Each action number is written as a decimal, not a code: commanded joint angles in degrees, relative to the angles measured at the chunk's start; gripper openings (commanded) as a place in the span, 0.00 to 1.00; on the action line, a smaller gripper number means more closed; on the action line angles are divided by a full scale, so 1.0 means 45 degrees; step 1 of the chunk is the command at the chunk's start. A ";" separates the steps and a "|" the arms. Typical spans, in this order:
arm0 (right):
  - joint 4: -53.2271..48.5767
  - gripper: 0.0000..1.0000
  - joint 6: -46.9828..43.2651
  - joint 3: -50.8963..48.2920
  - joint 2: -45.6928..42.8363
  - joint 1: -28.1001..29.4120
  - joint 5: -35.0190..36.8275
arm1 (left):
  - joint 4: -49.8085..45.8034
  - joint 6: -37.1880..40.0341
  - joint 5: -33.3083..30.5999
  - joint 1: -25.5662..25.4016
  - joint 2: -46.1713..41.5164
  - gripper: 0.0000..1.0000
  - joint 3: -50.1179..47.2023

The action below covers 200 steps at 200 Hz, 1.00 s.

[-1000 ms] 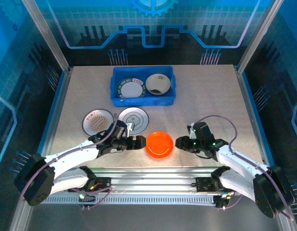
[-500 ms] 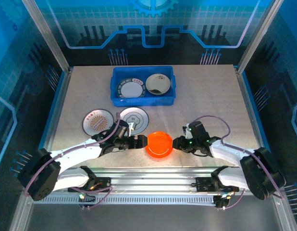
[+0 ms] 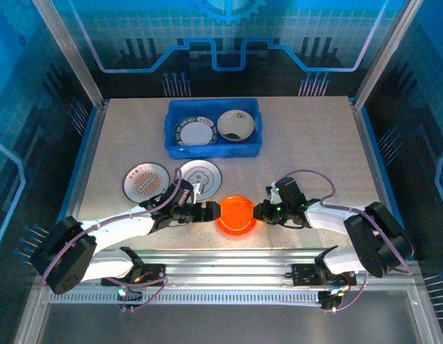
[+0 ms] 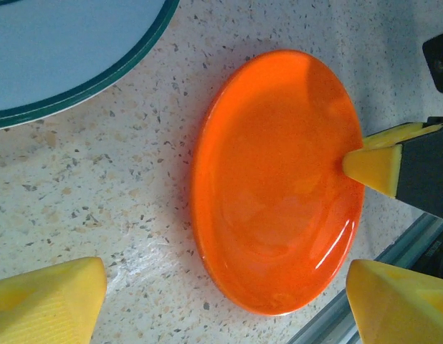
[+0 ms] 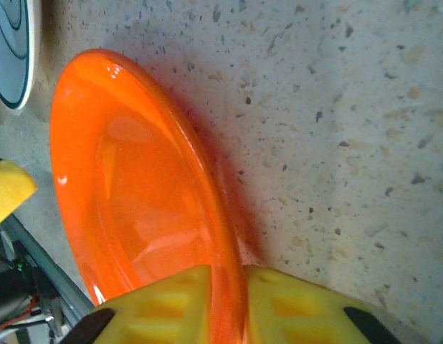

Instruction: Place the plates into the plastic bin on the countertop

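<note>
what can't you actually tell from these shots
Top view: anything under the two plates in the blue bin; they cover it.
Left wrist view: most of the teal-rimmed plate, cut off by the top edge.
Right wrist view: the orange plate's near rim, behind the right gripper and the bottom edge.

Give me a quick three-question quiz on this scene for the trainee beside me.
1. True or false: the right gripper pinches the rim of the orange plate.
2. How many plates lie in the plastic bin?
3. The left gripper is: A open, B shut on a plate, C inside the bin.
Key: 1 true; 2 two; 3 A.
</note>
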 commanded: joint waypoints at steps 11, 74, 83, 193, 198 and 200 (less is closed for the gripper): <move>0.0489 0.07 0.0137 0.0238 0.0023 0.0153 -0.0303 | 0.0361 -0.0201 0.0245 -0.0048 0.0269 0.88 -0.0182; 0.1734 0.00 0.0971 -0.0195 -0.0401 0.0094 -0.0985 | 0.0099 -0.0215 -0.0120 -0.0035 -0.0055 0.75 -0.0064; 0.2129 0.00 0.1256 -0.0316 -0.0405 0.0094 -0.1197 | 0.0112 -0.0215 -0.0124 -0.0046 -0.0085 0.73 -0.0064; 0.2284 0.00 0.1410 -0.0093 -0.1085 0.0112 -0.1700 | 0.0057 -0.0243 -0.0280 -0.0008 0.0057 0.00 0.0418; 0.2149 0.00 0.1372 -0.0083 -0.1132 0.0111 -0.1662 | 0.0031 -0.0254 -0.0294 0.0005 0.0029 0.00 0.0471; 0.1977 0.00 0.1345 -0.0083 -0.1164 0.0113 -0.1649 | 0.0034 -0.0254 -0.0282 0.0005 0.0016 0.00 0.0480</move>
